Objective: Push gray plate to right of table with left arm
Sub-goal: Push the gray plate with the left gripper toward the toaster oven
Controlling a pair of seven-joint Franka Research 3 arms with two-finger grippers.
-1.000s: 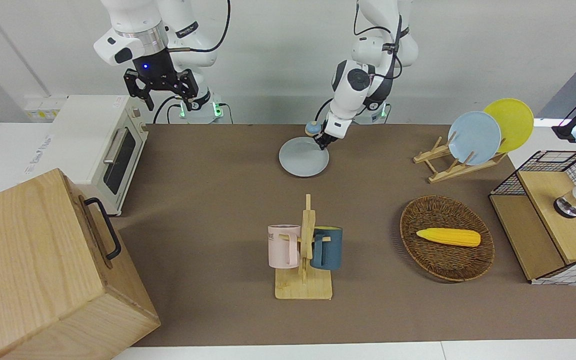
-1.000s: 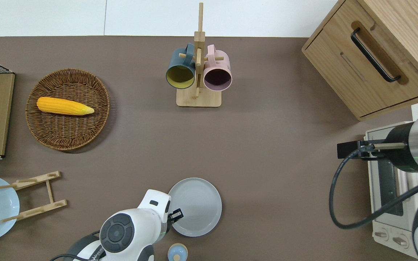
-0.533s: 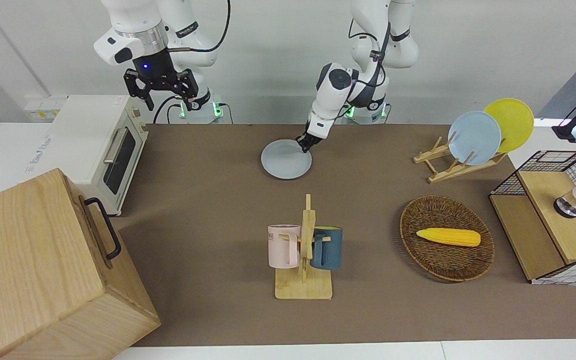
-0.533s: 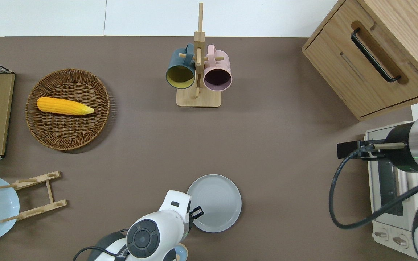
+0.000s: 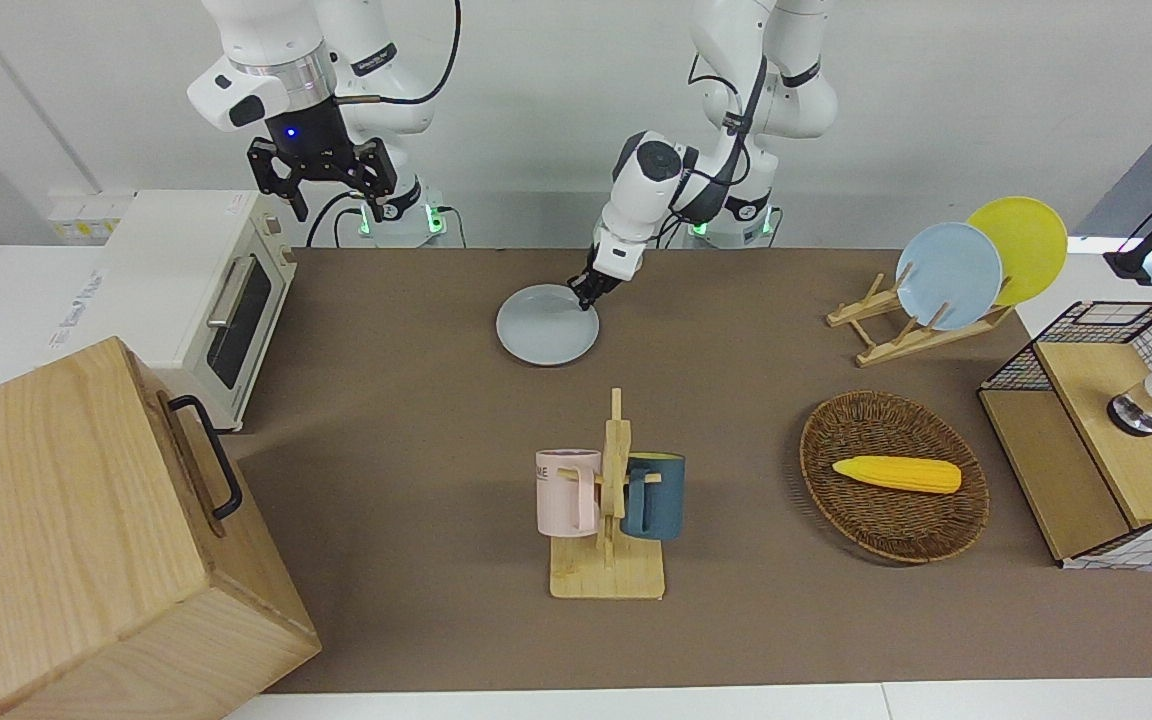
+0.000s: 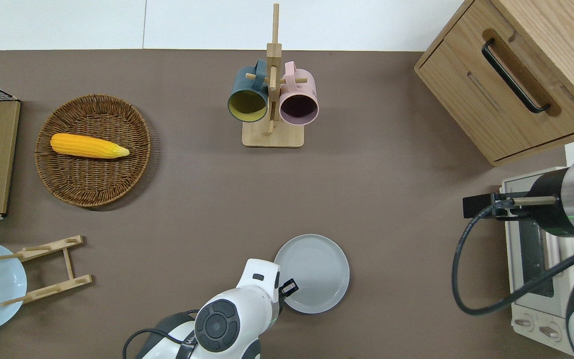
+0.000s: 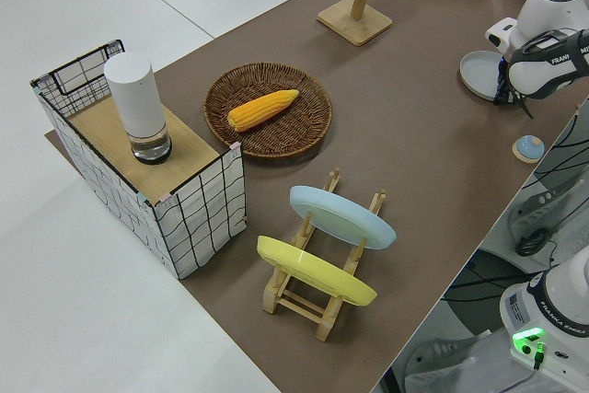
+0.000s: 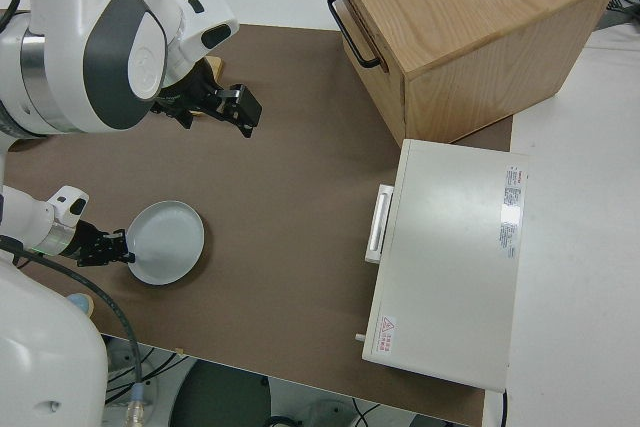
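The gray plate (image 5: 547, 338) (image 6: 314, 273) lies flat on the brown table (image 5: 416, 400), near the robots' edge and about midway along it. My left gripper (image 5: 584, 293) (image 6: 288, 288) is down at table height, shut, with its tip against the plate's rim on the side toward the left arm's end. The right side view shows the same contact between the left gripper (image 8: 118, 247) and the gray plate (image 8: 165, 240). My right gripper (image 5: 321, 190) is parked and open.
A mug rack (image 5: 608, 500) with a pink and a blue mug stands farther from the robots than the plate. A toaster oven (image 5: 196, 290) and wooden cabinet (image 5: 86, 540) fill the right arm's end. A corn basket (image 5: 893, 475) and plate rack (image 5: 921, 310) sit toward the left arm's end.
The left gripper has swept toward the right arm's end of the table, sliding the gray plate along with it. The right arm has not moved.
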